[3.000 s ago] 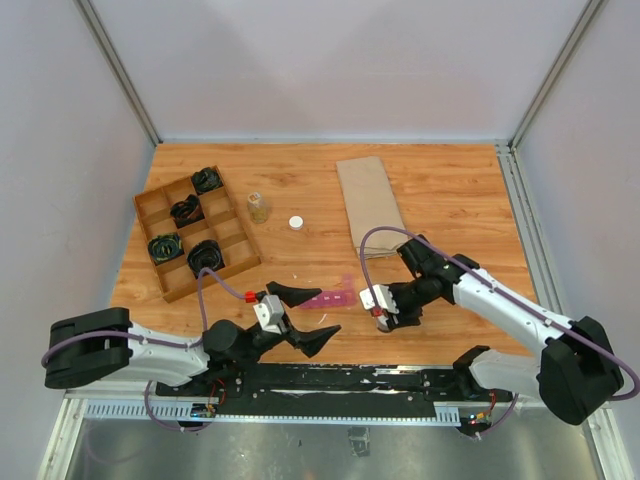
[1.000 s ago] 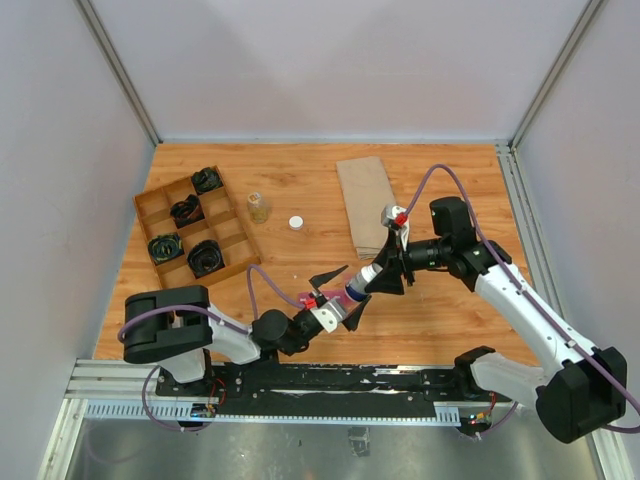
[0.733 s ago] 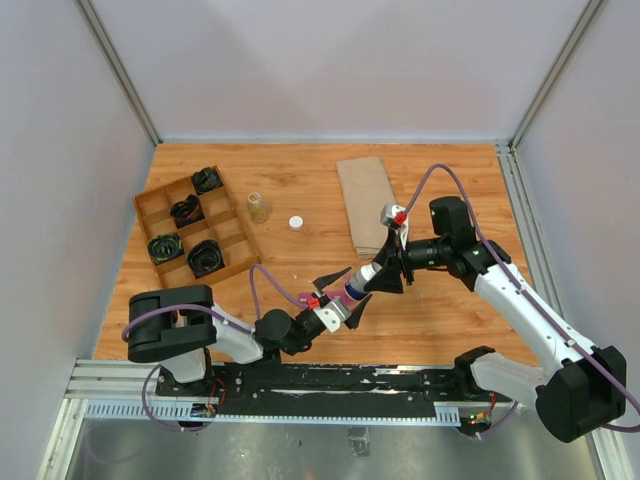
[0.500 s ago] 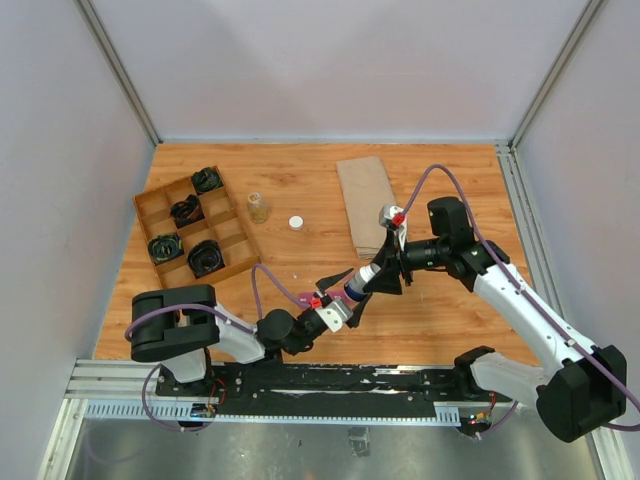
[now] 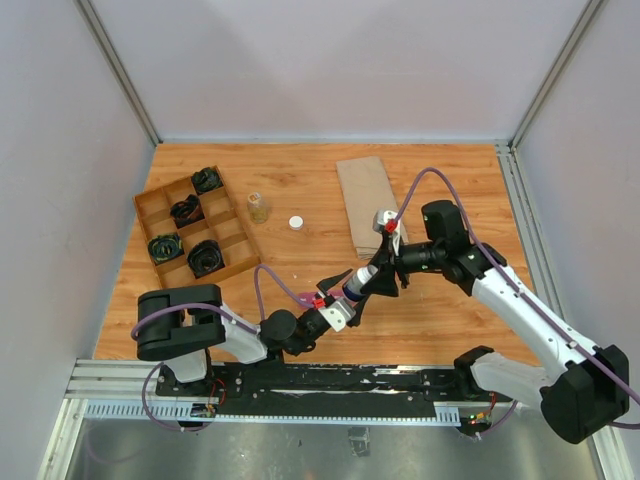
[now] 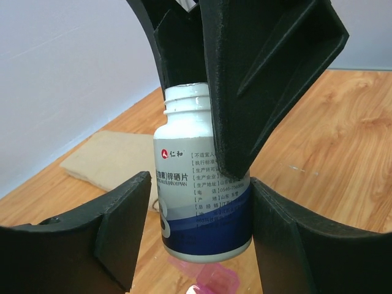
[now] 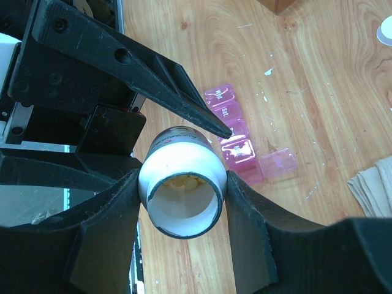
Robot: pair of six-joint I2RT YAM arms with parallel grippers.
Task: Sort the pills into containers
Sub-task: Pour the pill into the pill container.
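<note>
Right gripper (image 7: 182, 211) clamps the uncapped pill bottle (image 7: 182, 184) by its neck, left gripper (image 6: 199, 205) bracketing the body, contact unclear; containers (image 7: 236, 142) lie under its base, mouth facing away.

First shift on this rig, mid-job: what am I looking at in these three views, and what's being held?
Two robot arms work over a wooden table. One view is overhead; the others look along each wrist's fingers. The right gripper clamps an open white pill bottle, yellow pills inside. The left gripper flanks its base; whether it grips is unclear. Beneath lie the pink containers. Farther back: a wooden tray, a small clear bottle, a white cap, a tan sheet.
</note>
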